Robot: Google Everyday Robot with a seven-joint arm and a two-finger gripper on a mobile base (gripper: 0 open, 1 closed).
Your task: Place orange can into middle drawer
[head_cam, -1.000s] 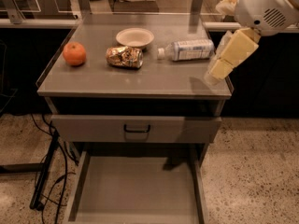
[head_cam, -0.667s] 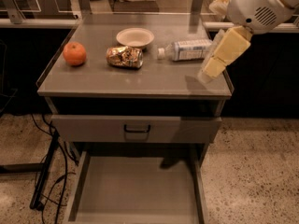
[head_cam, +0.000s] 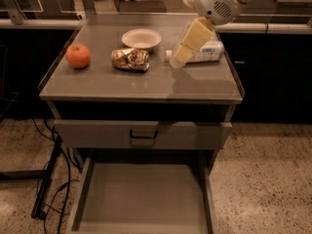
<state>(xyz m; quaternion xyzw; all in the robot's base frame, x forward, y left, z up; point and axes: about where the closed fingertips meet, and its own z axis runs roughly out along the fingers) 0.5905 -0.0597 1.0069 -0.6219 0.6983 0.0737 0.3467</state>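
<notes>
Since a second ago the gripper has swung toward 9 o'clock across the cabinet top. It was over the right front corner and now hangs in front of the cap end of the clear bottle, near the orange can and at its 3 o'clock. It is not touching the can. The cream gripper slants down and leftward from the white arm housing. Whether it is open or closed cannot be told from this side. Nothing on the top has shifted.

From the left, the round orange fruit sits at the can's 9 o'clock, well apart from it. The can lies on its side in the middle of the top. It is a short gold-orange cylinder with crinkled, shiny sides that catch the light in patches. The white bowl stands just behind it, at about 12 to 1 o'clock. The bottle lies on its side to the right.

Below, at the can's 6 o'clock, a shut drawer front carries a black handle. Under that, the middle drawer is pulled out, showing its flat grey floor. Cables run along the floor at far left.
</notes>
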